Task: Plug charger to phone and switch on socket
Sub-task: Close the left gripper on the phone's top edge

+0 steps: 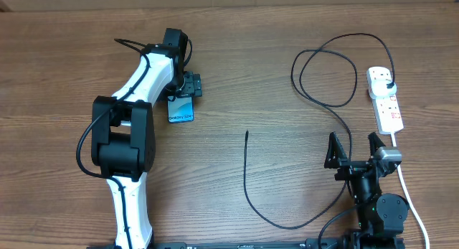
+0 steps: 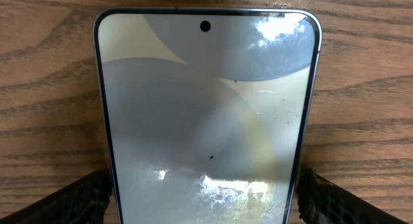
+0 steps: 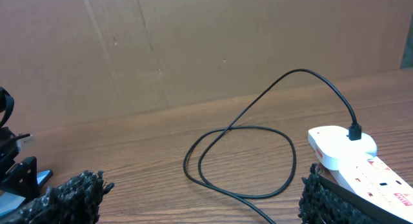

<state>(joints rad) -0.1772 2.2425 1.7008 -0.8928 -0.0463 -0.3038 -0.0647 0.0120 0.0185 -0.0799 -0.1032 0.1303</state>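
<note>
The left pincer (image 2: 203,193) is open around the phone (image 1: 181,110). In the left wrist view its two dark fingers (image 2: 84,198) sit beside the phone's long edges, one on each side. The phone lies flat on the wooden surface (image 1: 287,48) with its screen up, in the left half and towards the far edge. The end with the camera hole points away from the pincer.

The right pincer (image 1: 353,146) is released. Its jaws are spread wide and hold nothing, and it hovers well above the near right part of the surface.

The charger (image 1: 246,166) passes close to the right pincer. Its black plug sits in the far end of the socket (image 1: 387,105). From there the thin cable makes a loop on the surface, runs down past the right pincer and curves along the near edge. It ends in a free tip near the middle, well apart from the phone.

The socket lies at the right edge, just beyond the right pincer. Its white cord (image 1: 410,195) trails towards the near side.
</note>
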